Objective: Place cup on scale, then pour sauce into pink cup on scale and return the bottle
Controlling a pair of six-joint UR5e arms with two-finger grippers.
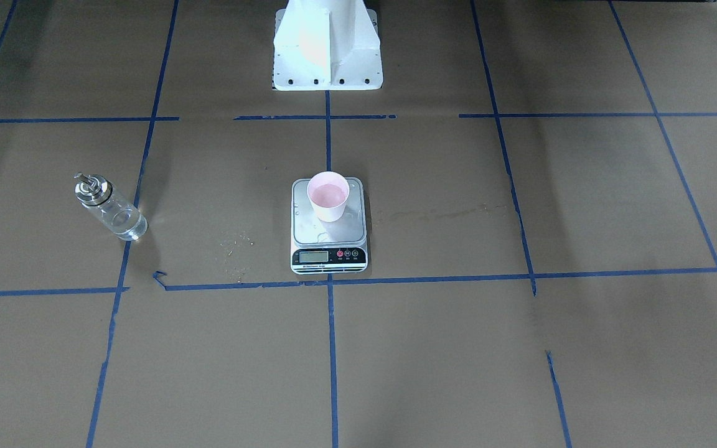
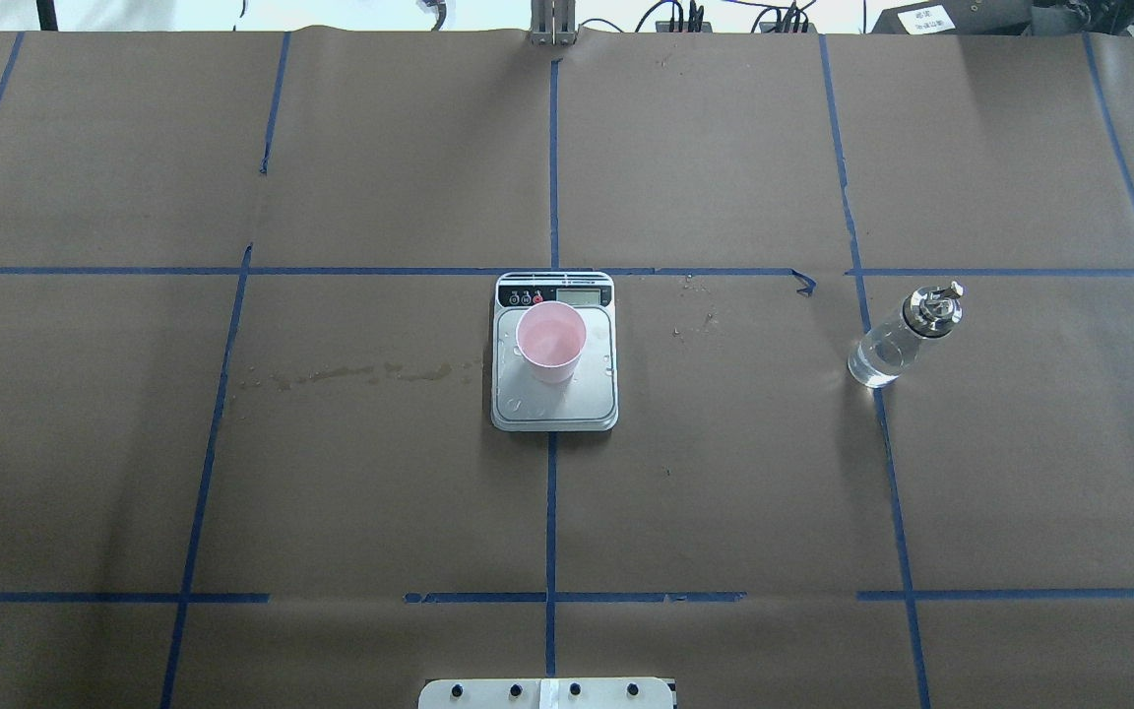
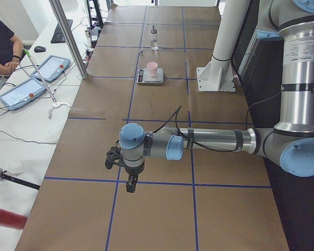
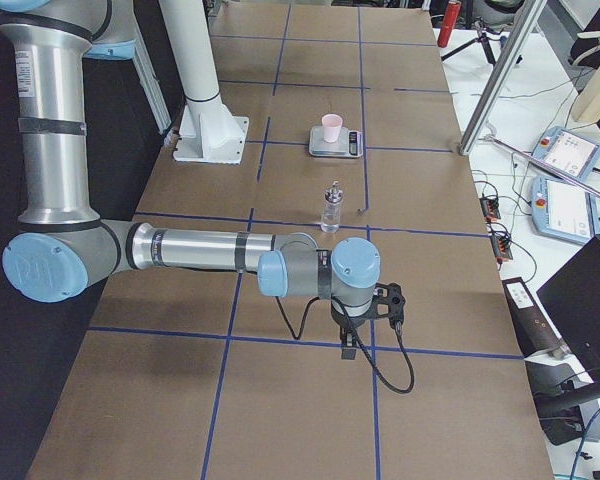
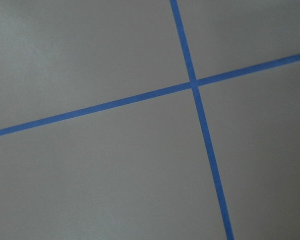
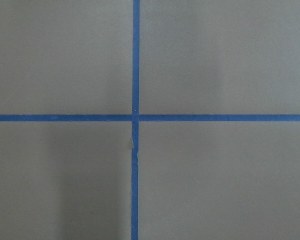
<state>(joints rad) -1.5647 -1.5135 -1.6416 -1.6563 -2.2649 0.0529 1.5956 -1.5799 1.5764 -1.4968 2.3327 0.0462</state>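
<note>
The pale pink cup (image 1: 328,196) stands upright on the far half of the silver scale (image 1: 309,230), in the middle of the table; it also shows in the overhead view (image 2: 550,341). The clear bottle (image 2: 902,340) with a metal spout stands upright on the robot's right side, apart from the scale, with clear liquid in its lower part. Both arms are drawn back to the table's ends. The left gripper (image 3: 131,184) and the right gripper (image 4: 348,345) hang over bare paper and show only in the side views; I cannot tell whether they are open or shut.
Brown paper with a blue tape grid covers the table. A wet stain (image 2: 350,374) lies to the scale's left, and droplets (image 2: 518,404) sit on the platform. The white robot base (image 1: 327,50) stands behind the scale. A metal pole (image 3: 68,36), tablets and a person are beside the table.
</note>
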